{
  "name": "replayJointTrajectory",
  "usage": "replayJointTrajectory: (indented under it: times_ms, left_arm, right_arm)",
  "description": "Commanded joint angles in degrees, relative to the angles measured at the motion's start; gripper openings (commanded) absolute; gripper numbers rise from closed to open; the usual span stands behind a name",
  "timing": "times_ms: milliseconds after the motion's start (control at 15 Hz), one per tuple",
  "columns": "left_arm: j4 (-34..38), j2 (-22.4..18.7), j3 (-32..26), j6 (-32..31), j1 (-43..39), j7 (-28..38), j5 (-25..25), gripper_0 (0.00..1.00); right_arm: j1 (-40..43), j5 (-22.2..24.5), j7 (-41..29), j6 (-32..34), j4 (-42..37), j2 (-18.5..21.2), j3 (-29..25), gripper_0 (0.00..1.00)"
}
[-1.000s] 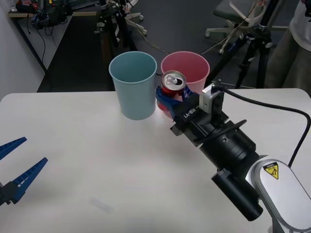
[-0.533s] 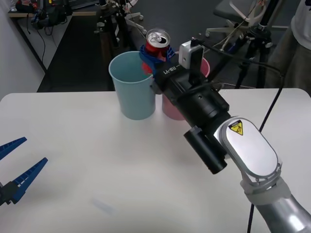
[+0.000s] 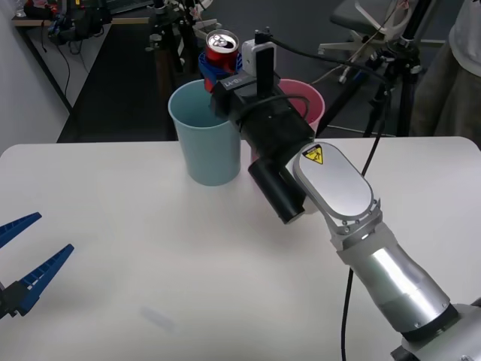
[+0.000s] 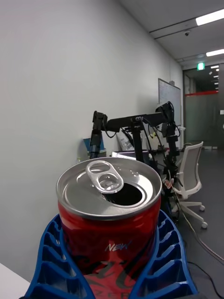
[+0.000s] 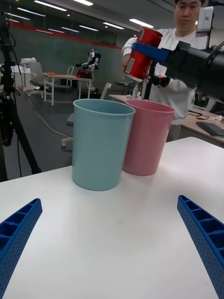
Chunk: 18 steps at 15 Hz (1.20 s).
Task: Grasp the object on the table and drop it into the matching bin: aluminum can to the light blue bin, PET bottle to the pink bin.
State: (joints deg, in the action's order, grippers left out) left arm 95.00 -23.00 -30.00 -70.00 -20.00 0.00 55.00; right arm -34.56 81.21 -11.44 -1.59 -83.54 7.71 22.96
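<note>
Red aluminium drink can [image 3: 221, 47] clamped upright in right tool [image 3: 216, 71], above far rim of tall light blue plastic bin [image 3: 206, 132] beside pink bin [image 3: 288, 101], carry step nearly done, calling next for centring, then release; left tool [image 3: 28, 259] wide open, empty, well above white surface [image 3: 150, 256].

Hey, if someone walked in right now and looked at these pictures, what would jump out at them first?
The red aluminum can, clamped in the right gripper and held in the air above the far rim of the light blue bin. The pink bin stands right beside the blue one on the white table. The left gripper waits open at the table's near left edge.
</note>
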Motion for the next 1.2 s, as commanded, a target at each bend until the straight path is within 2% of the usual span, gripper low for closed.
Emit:
replayJointTrajectory:
  times_ms: [67, 600, 1200]
  left_arm:
    - [0.0, 0.0, 0.0, 0.0, 0.0, 0.0, 0.0, 1.0]
    - [0.0, 0.0, 0.0, 0.0, 0.0, 0.0, 0.0, 1.0]
    - [0.0, 0.0, 0.0, 0.0, 0.0, 0.0, 0.0, 1.0]
  right_arm:
    - [-4.9, 0.0, -0.25, -1.66, 6.1, -1.38, -0.11, 0.0]
    - [-14.39, -1.14, -0.42, -4.3, 21.4, -4.72, -0.2, 0.0]
    - [-14.65, -1.14, -0.42, -4.3, 22.63, -4.89, -0.2, 0.0]
